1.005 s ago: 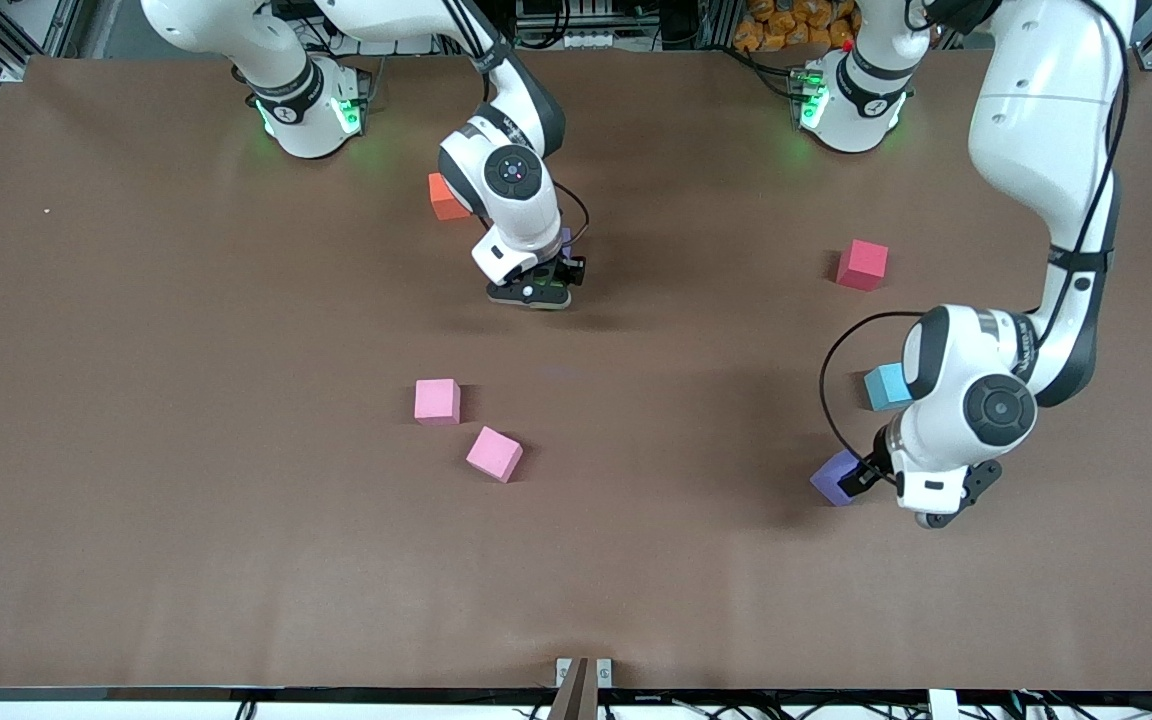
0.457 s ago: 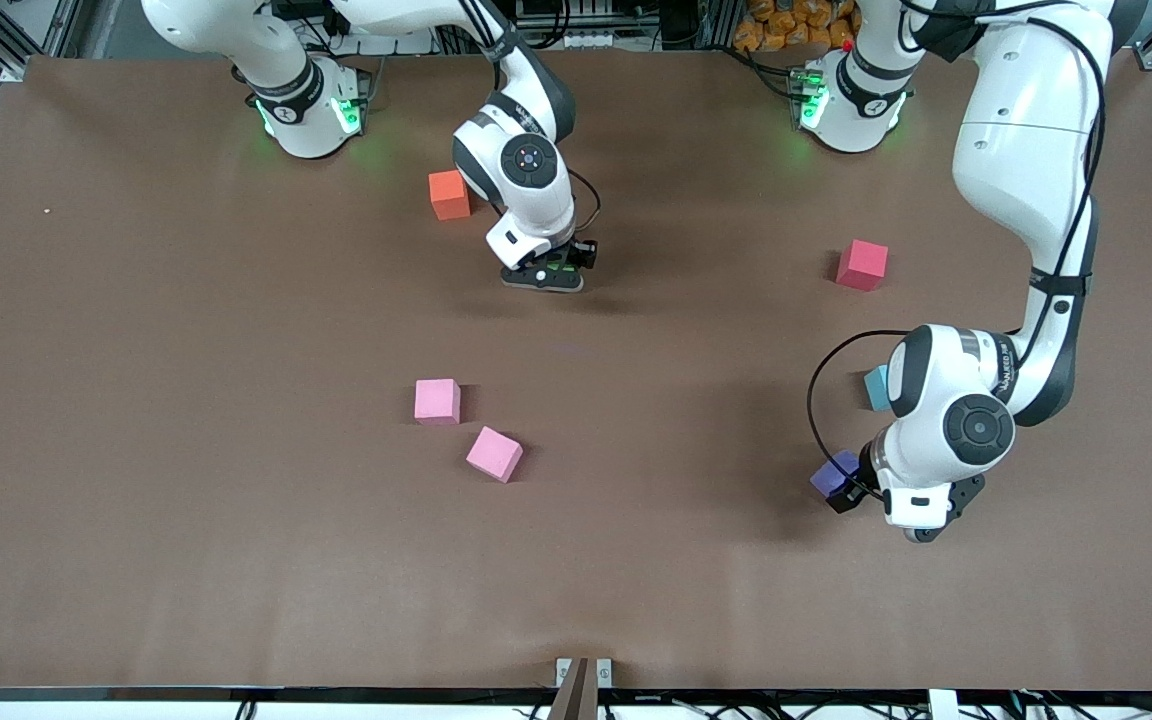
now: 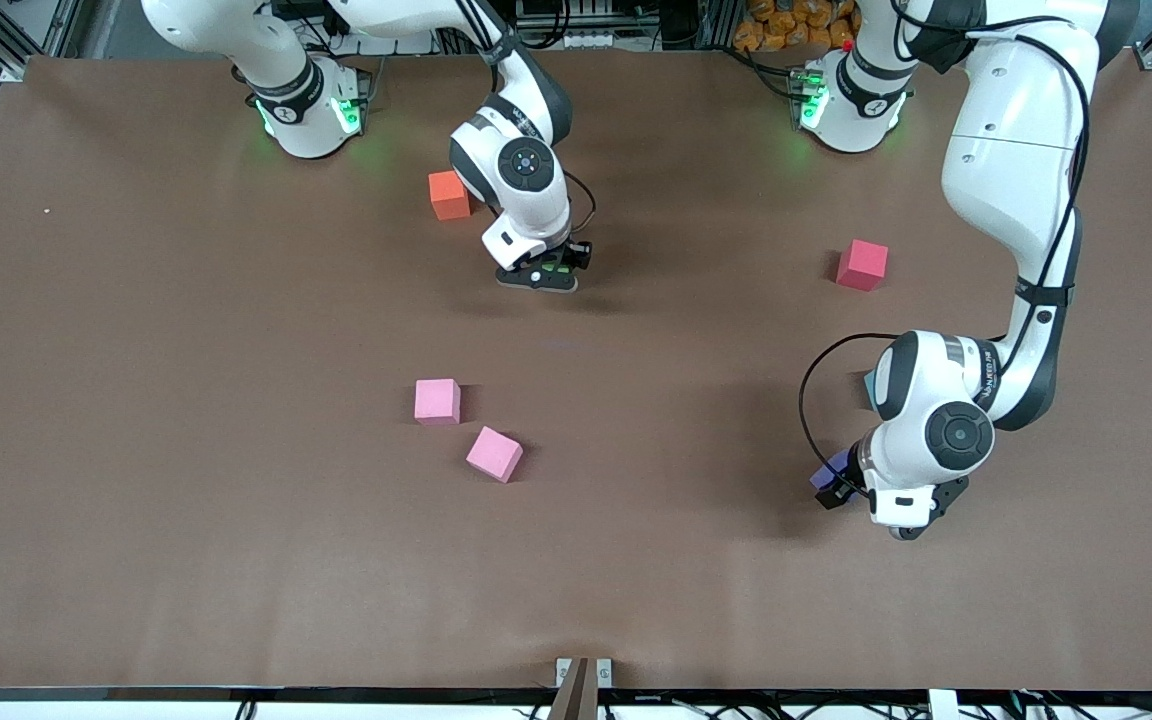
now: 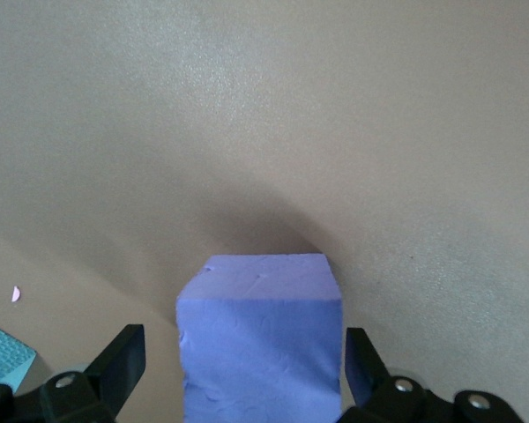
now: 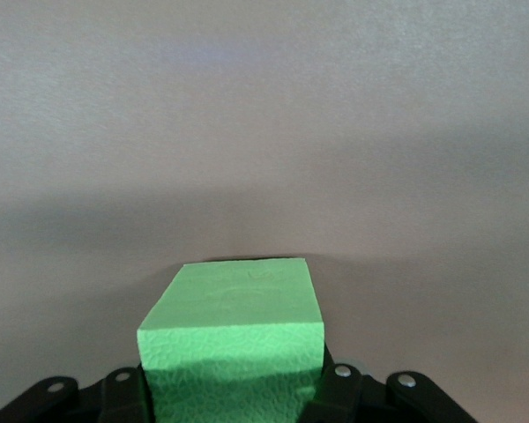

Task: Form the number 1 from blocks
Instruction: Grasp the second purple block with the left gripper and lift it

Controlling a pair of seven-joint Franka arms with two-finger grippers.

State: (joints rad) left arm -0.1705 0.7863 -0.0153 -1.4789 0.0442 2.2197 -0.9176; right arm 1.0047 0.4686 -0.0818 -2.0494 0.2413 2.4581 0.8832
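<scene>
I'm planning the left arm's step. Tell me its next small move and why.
Probably close the left pincer on the purple block. Its fingers stand open on either side of that block, with gaps, low at the table beside the cyan block. The right pincer is shut on the green block near the orange cube.

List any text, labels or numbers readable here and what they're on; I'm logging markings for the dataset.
No text can be read with confidence.
Left arm: small dark lettering on its white forearm shell, too small to read.
Blocks: the purple block, green block, pink blocks, red block and orange block show plain faces, no markings.
</scene>
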